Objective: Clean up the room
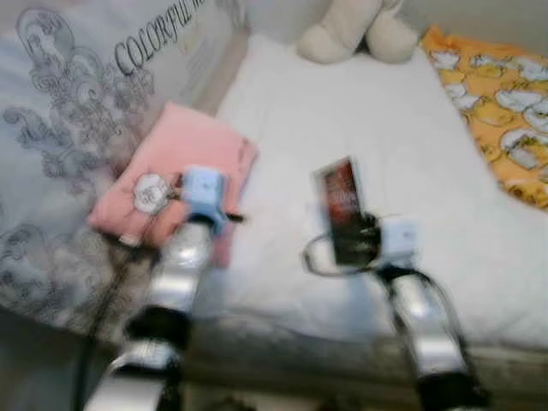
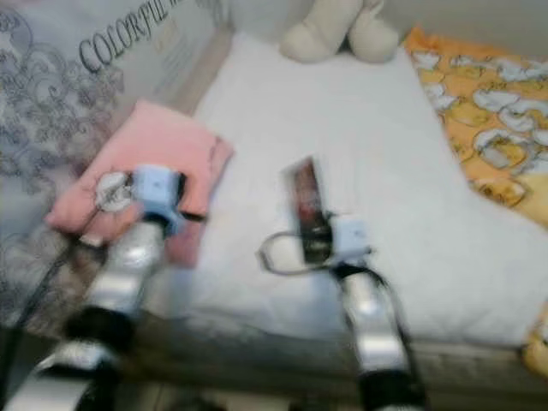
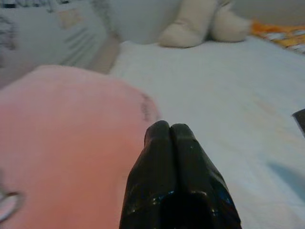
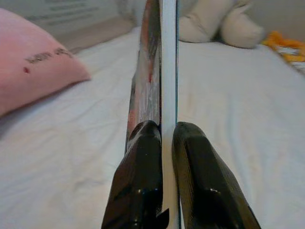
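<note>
While both silver arms reach forward from the bed's near edge, the right gripper [image 4: 161, 138] is clamped on a thin book [image 1: 342, 210] with a dark red cover, its two black fingers pinching the book edge-on so that it stands upright between them, held over the middle of the white bed [image 1: 411, 145]. The right arm slants up and slightly inward, a loop of cable beside its wrist. The left arm angles toward the pink pillow [image 1: 184, 167], and the left gripper [image 3: 170, 131] hovers over the pillow's near side with its fingers pressed together, holding nothing. A cream plush toy [image 1: 360, 30] sits at the far end of the bed, an orange patterned blanket [image 1: 501, 107] lies on the right, and a grey printed cushion [image 1: 77, 94] lies on the left.
</note>
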Controlling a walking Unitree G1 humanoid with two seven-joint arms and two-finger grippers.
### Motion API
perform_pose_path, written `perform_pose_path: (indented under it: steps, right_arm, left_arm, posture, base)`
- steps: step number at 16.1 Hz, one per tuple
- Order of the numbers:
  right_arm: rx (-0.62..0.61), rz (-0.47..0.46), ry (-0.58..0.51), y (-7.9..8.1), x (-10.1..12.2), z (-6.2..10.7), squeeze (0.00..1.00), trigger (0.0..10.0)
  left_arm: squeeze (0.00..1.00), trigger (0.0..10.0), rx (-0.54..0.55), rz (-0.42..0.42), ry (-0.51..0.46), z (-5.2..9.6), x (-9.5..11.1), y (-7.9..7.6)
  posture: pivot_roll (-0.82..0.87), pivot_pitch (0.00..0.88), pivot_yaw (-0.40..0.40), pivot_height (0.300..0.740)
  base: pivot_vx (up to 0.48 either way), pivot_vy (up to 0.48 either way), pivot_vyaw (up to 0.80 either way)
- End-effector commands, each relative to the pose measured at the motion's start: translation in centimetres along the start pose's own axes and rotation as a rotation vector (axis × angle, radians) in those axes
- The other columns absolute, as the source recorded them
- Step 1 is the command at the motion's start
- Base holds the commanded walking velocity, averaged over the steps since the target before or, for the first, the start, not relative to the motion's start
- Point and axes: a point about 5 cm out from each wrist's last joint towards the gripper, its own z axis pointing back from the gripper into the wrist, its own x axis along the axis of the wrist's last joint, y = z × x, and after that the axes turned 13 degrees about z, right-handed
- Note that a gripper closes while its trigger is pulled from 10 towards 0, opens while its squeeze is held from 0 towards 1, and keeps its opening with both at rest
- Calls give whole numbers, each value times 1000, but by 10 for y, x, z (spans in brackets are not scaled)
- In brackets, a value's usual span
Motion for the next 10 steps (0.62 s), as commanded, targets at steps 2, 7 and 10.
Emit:
perform_pose_path:
  steps: [2,7,10]
  right_arm:
    - [-11,-12,-57,0,11,-3,0,0]
    - [-11,-11,-52,-1,10,-1,0,0]
    - [-28,-14,-55,-8,13,-7,0,0]
  left_arm:
    - [0,10000,-6,-47,-1,-2,2,3]
    - [0,10000,0,-37,-31,-1,5,-1]
    - [0,10000,-7,-46,-26,-1,3,-4]
  posture:
    - [39,0,-2,740]
    - [35,0,-4,740]
    - [40,0,-4,740]
  base:
    - [0,231,0]
    - [277,0,0]
    - [480,0,0]
